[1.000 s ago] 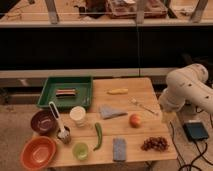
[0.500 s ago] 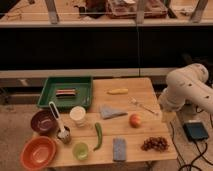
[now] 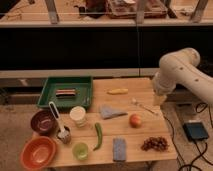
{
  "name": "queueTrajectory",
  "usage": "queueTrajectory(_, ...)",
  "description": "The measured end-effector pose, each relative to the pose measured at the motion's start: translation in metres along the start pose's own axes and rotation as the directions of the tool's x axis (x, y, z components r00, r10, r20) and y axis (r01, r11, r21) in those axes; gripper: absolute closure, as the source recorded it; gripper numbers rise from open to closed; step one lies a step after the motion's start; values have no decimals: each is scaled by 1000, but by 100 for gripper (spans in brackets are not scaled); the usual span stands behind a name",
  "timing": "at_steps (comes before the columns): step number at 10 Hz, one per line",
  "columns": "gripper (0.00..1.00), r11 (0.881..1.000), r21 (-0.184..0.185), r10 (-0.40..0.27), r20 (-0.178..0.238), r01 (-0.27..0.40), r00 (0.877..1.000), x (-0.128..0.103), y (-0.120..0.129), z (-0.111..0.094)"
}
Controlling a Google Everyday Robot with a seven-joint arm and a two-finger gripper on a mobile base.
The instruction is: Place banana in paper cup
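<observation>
with released, empty pincer (image 3: 159, 97) at the wooden worktop (image 3: 125, 102) edge, reach left in view to the small yellow curved banana (image 3: 118, 91), long axis pointing at pincer.

The robot's one white arm (image 3: 182, 70) is on the right side. It bends up high like a big elbow and then points down. The hand (image 3: 159, 96) hangs at the low end, just over the right edge of the counter (image 3: 131, 139). Its fingers are spread apart and hold nothing.
</observation>
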Motion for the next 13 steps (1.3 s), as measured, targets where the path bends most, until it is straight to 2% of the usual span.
queueTrajectory(2, 35, 998, 45, -55, 53, 53, 997, -40, -60, 5)
queueTrajectory(3, 35, 996, 58, -73, 92, 68, 993, -61, -87, 12)
queueTrajectory(6, 35, 995, 64, -91, 165, 82, 982, -97, -132, 30)
queueTrajectory(10, 35, 995, 60, -83, 169, 73, 982, -96, -130, 33)
queueTrajectory(11, 35, 996, 61, -75, 170, 66, 983, -99, -127, 41)
queueTrajectory(13, 35, 997, 61, -65, 173, 55, 983, -105, -118, 74)
